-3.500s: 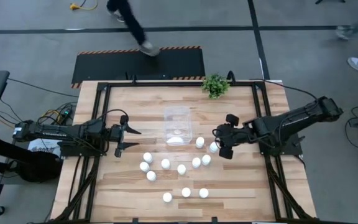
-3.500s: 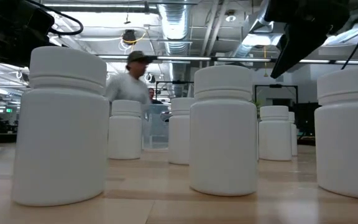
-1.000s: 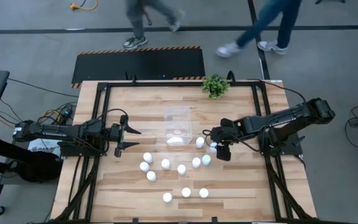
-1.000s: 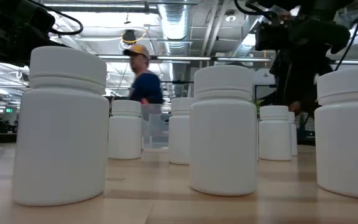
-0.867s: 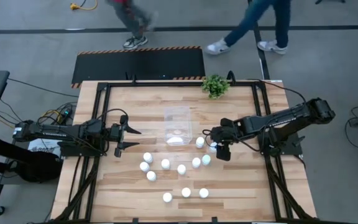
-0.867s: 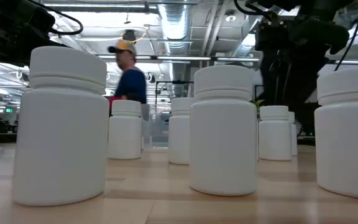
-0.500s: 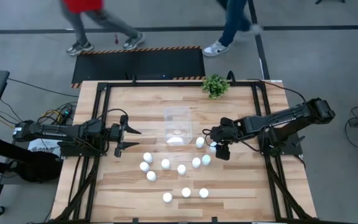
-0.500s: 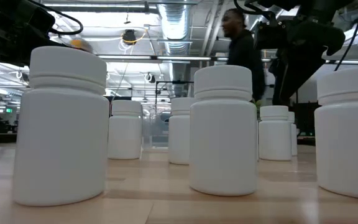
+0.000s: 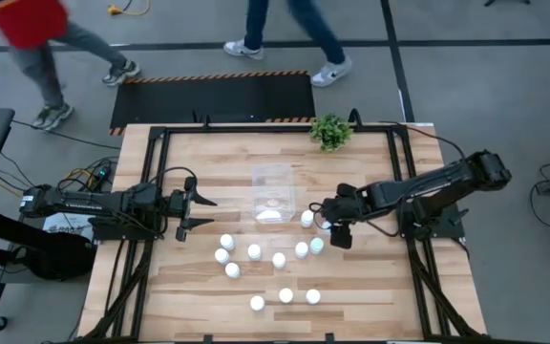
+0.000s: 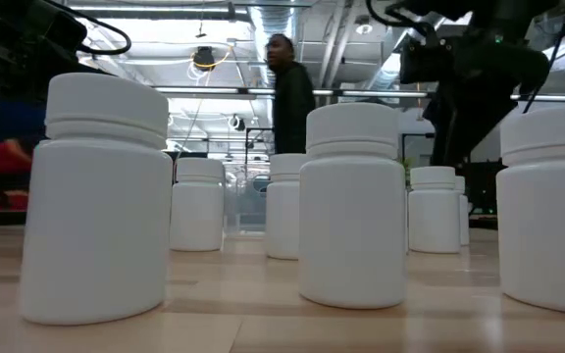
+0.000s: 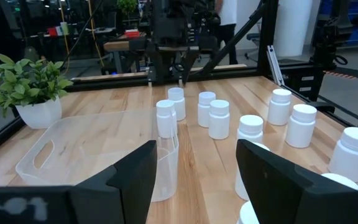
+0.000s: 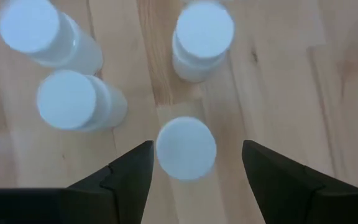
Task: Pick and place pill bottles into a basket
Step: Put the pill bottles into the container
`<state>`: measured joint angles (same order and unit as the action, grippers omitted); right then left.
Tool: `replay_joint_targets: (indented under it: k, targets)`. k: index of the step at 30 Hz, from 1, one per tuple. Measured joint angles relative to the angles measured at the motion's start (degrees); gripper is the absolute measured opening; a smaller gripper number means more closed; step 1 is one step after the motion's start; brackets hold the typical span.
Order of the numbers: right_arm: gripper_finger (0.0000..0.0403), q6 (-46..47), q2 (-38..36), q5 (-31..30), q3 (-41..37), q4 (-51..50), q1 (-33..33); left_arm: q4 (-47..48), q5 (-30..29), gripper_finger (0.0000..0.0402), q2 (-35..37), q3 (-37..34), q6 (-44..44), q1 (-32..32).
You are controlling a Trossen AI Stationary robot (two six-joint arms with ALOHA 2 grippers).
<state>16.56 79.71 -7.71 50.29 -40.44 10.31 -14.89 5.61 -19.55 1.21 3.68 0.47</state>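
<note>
Pill bottles (image 9: 279, 259): small white capped cylinders standing upright and loose on the wooden table (image 9: 370, 296), spread over its near and middle part, none touching.
Nearest row: three bottles (image 9: 285, 295) side by side close to the near edge.
Middle group: more bottles in a loose arc past that row, running from the left (image 9: 222, 255) up toward the right arm.
Target bottle (image 12: 186, 149): stands directly under the right gripper, its round cap seen between the two dark fingers (image 12: 278, 180); whether they touch it I cannot tell.
Right gripper (image 9: 328, 226): pointing straight down over the bottles at the right end of the arc, fingers spread wide with the cap in the gap between them.
Left gripper (image 9: 195, 211): hovering over the left side of the table, well apart from the bottles, aimed across toward the basket, fingers parted with nothing between them.
Basket (image 9: 273, 191): clear rectangular container near the table's middle, just beyond the arc; it is empty.
Potted plant (image 9: 330, 131): green, at the far edge, right of the basket.
People: two walk on the floor beyond the table, one (image 9: 289, 33) in dark trousers, one (image 9: 41, 43) at far left in red.
</note>
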Motion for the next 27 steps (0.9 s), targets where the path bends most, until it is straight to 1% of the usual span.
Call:
replay_joint_targets:
  k: [6, 12, 16, 27]
  targets:
    - [0.024, -0.4, 5.7, -0.1, 0.0, 0.3, 0.1, -0.1, 0.0, 0.0211, 0.0, 0.0, 0.0, 0.0]
    - [0.024, -1.2, 8.8, 0.0, 0.0, 0.3, 0.1, -0.1, 0.0, 0.0211, 0.0, 0.0, 0.0, 0.0]
    - [0.024, -1.6, 8.8, 0.1, 0.0, 0.4, 0.1, -0.1, 0.0, 0.0211, 0.0, 0.0, 0.0, 0.0]
    - [0.024, -1.6, 5.3, -0.1, 0.1, 0.4, 0.1, -0.1, 0.0, 0.0211, 0.0, 0.0, 0.0, 0.0]
